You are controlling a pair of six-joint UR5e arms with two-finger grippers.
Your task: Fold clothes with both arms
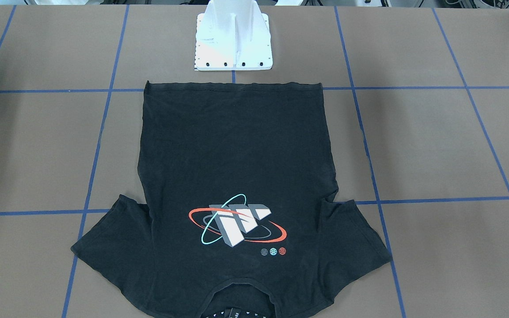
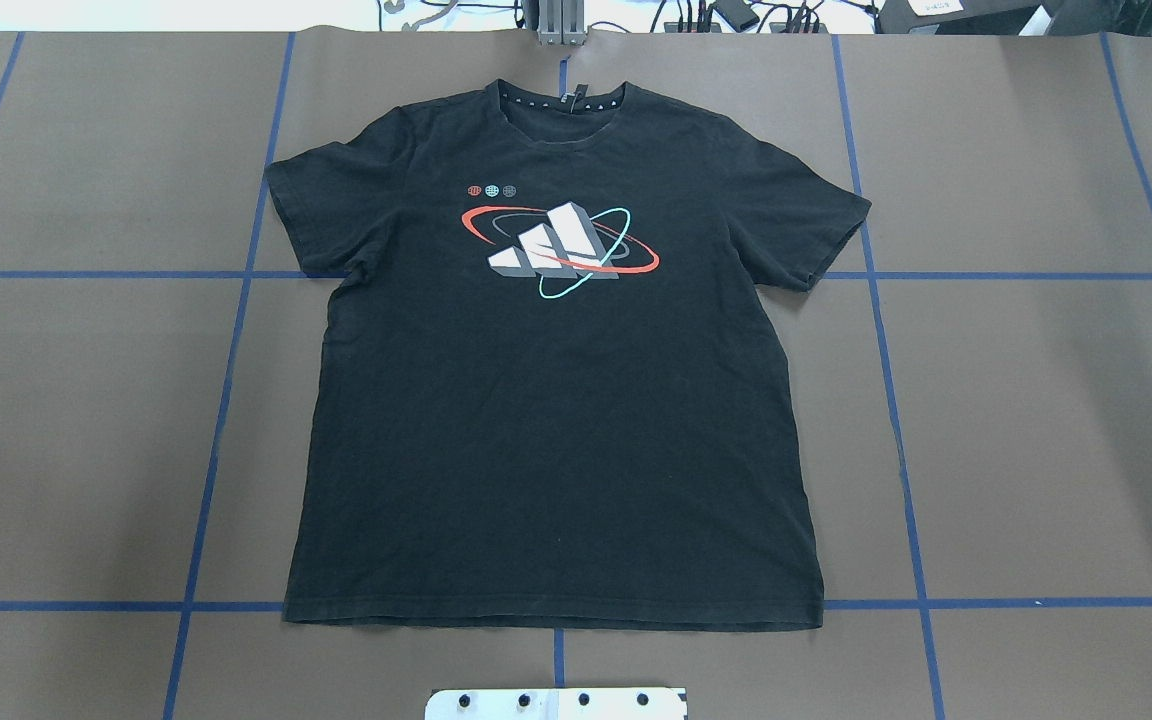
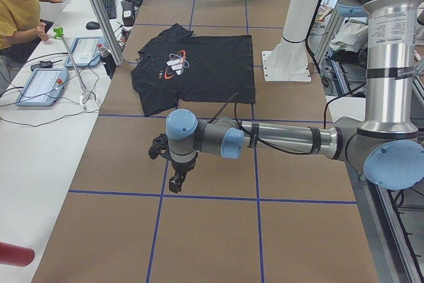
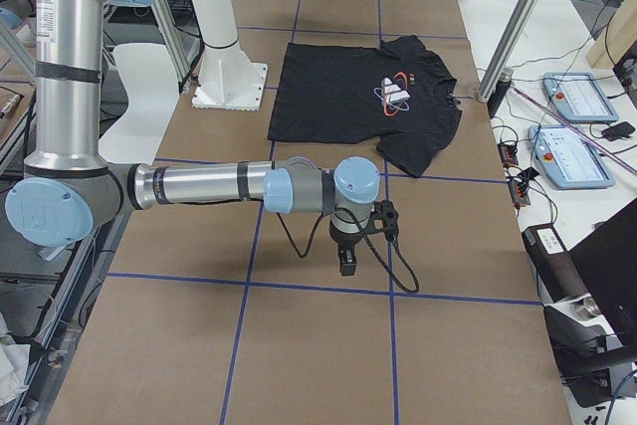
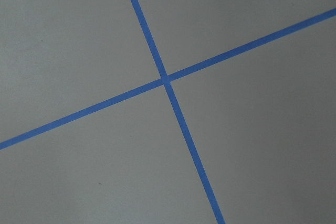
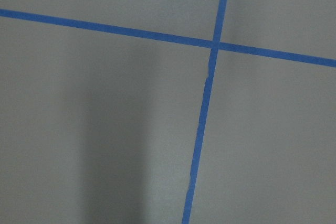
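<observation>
The black T-shirt (image 2: 556, 430) lies flat and spread out, graphic side up, in the middle of the brown table, its collar away from the robot's base and its hem towards it. It also shows in the front-facing view (image 1: 237, 168) and in both side views (image 3: 199, 71) (image 4: 348, 87). My left gripper (image 3: 175, 182) hangs over bare table far to the shirt's side, pointing down; I cannot tell if it is open. My right gripper (image 4: 347, 264) hangs likewise on the shirt's other side; I cannot tell its state. Both wrist views show only table and tape.
Blue tape lines (image 2: 226, 400) divide the brown table into squares. The white mounting base (image 1: 233, 37) stands just beyond the shirt's hem. A side bench holds control pads (image 3: 41, 85), cables and an aluminium post (image 4: 498, 62). A person in yellow (image 3: 23, 1) sits there.
</observation>
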